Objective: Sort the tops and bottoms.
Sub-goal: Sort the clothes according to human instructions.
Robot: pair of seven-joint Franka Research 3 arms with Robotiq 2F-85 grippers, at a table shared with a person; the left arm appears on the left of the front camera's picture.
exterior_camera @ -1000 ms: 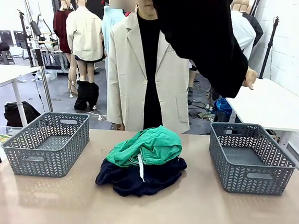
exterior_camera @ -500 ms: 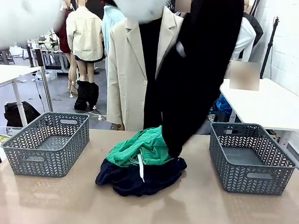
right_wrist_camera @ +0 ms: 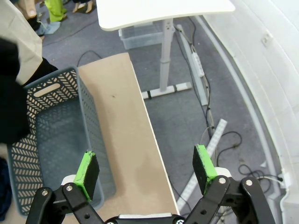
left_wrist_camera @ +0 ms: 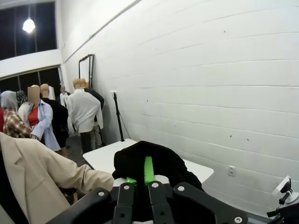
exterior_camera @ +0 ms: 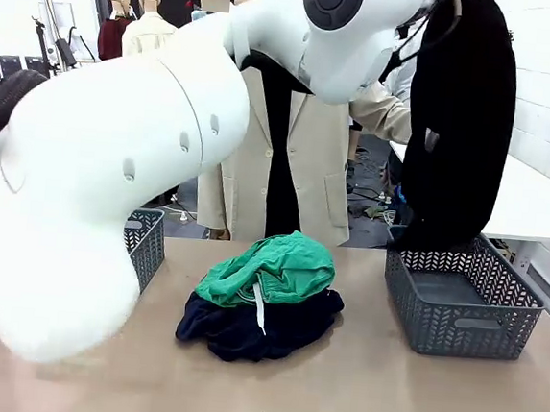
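As it hangs limp from the left gripper (left_wrist_camera: 140,179), whose fingers pinch a bunched fold, the black garment (exterior_camera: 459,135) looks soft and light; any gathered fold should hold. Its lower end reaches the far left rim of the right basket (exterior_camera: 462,324), which looks empty. The green garment (exterior_camera: 279,264) lies on the navy ones (exterior_camera: 254,331) mid-table. The left basket (exterior_camera: 146,243) is mostly hidden. The right gripper (right_wrist_camera: 145,163) gapes wide, holding nothing.
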